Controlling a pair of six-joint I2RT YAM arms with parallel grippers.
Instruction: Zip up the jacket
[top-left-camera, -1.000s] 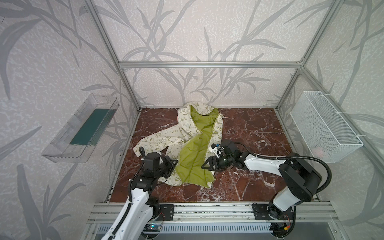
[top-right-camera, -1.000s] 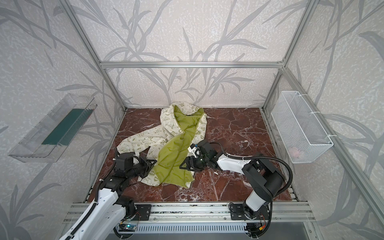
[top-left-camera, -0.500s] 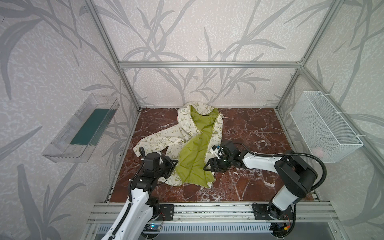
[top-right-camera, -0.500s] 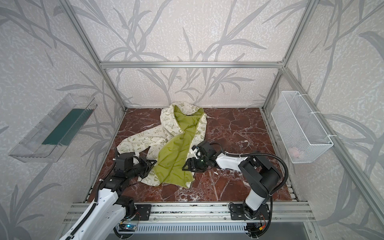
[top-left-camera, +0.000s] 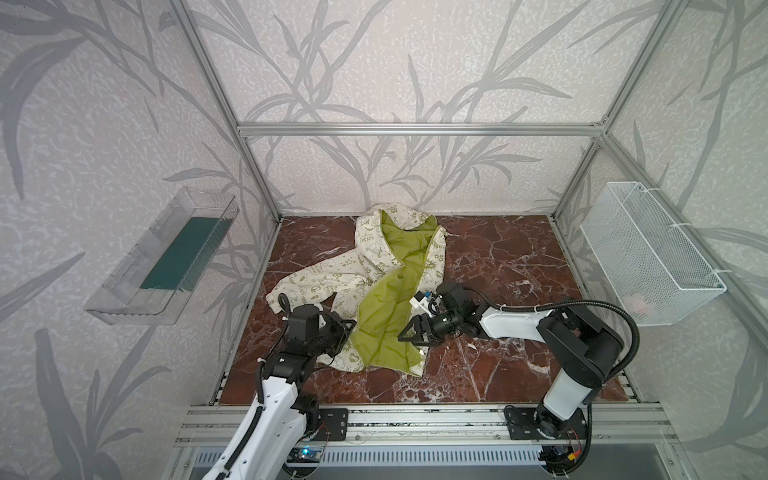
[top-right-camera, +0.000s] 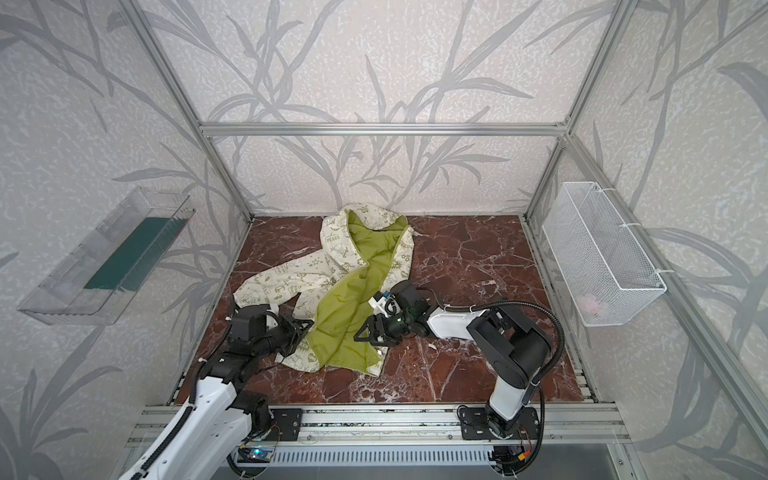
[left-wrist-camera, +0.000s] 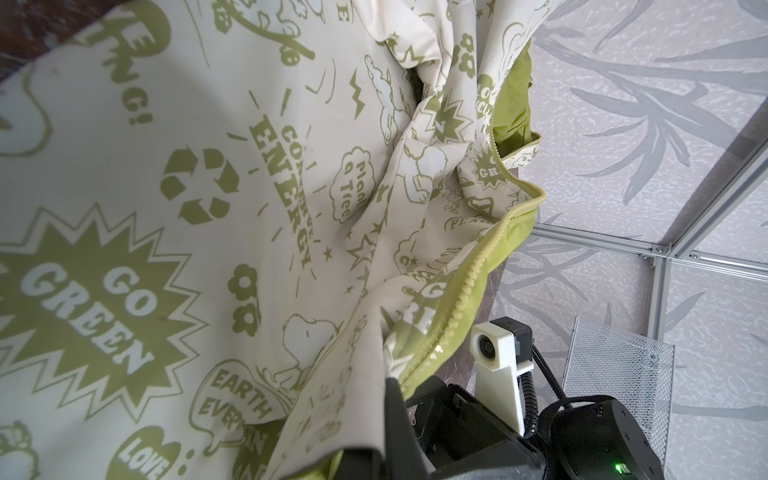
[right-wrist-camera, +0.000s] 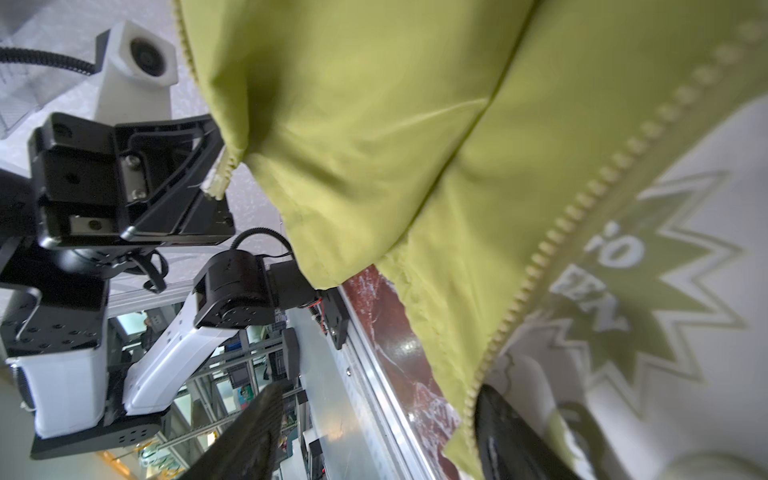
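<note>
The jacket (top-left-camera: 386, 291) (top-right-camera: 345, 299) lies spread open on the marble floor, lime lining up, hood toward the back wall. My left gripper (top-left-camera: 351, 328) (top-right-camera: 309, 324) is shut on the bottom end of one front edge. In the right wrist view this gripper (right-wrist-camera: 212, 187) pinches the zipper tape's end. In the left wrist view, printed cream fabric (left-wrist-camera: 208, 208) drapes over my left gripper (left-wrist-camera: 386, 399). My right gripper (top-left-camera: 405, 334) (top-right-camera: 361, 334) (right-wrist-camera: 374, 436) stands open at the other front edge near the hem. The zipper teeth (right-wrist-camera: 582, 208) run beside one of its fingers.
A clear plastic bin (top-left-camera: 166, 262) hangs on the left wall and a white wire basket (top-left-camera: 648, 257) on the right wall. Aluminium frame posts stand at the corners, and a rail (top-left-camera: 415, 419) crosses the front. Bare marble floor (top-left-camera: 498, 257) lies right of the jacket.
My right gripper has shifted a little toward the front, along the jacket's edge toward the hem. The left gripper and its hold have not moved.
</note>
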